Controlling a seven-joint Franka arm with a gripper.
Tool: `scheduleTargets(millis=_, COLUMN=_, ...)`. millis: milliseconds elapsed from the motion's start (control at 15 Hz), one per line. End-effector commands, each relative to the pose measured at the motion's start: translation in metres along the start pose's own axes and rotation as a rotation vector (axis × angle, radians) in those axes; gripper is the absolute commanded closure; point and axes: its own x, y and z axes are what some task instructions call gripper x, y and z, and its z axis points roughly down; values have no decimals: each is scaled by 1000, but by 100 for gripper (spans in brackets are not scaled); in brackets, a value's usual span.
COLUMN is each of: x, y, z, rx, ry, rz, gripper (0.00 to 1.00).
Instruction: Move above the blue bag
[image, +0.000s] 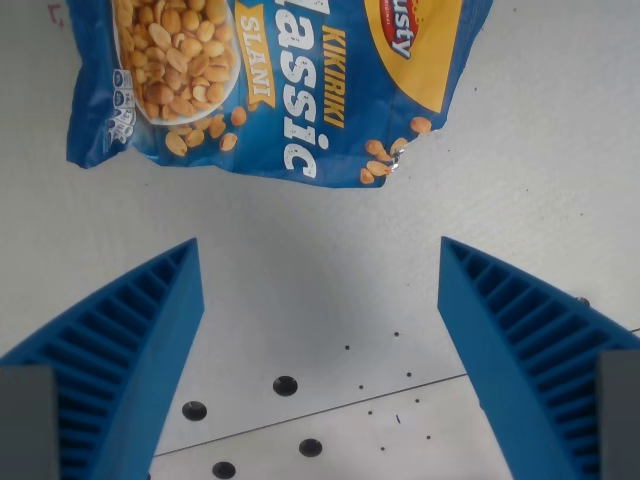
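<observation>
A blue bag (290, 85) of peanuts, printed with white and yellow lettering and a bowl of nuts, lies flat on the white table across the top of the wrist view. Its upper part is cut off by the frame's edge. My gripper (318, 255) is open, its two ribbed blue fingers (130, 340) rising from the bottom corners with nothing between them. The fingertips sit a little below the bag's near edge and do not touch it.
The white table (560, 170) surrounds the bag. Several dark round holes (285, 385) and small specks mark the surface between the fingers, along with a thin seam line (400, 390).
</observation>
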Motion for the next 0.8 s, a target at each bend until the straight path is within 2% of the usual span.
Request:
scheduleTargets(millis=67, x=0, y=0, z=-1, rx=0, ry=2, rz=1, gripper=0)
scheduleTargets(millis=800, x=3, y=-1, z=3, rx=1, ry=7, rz=-34, gripper=0)
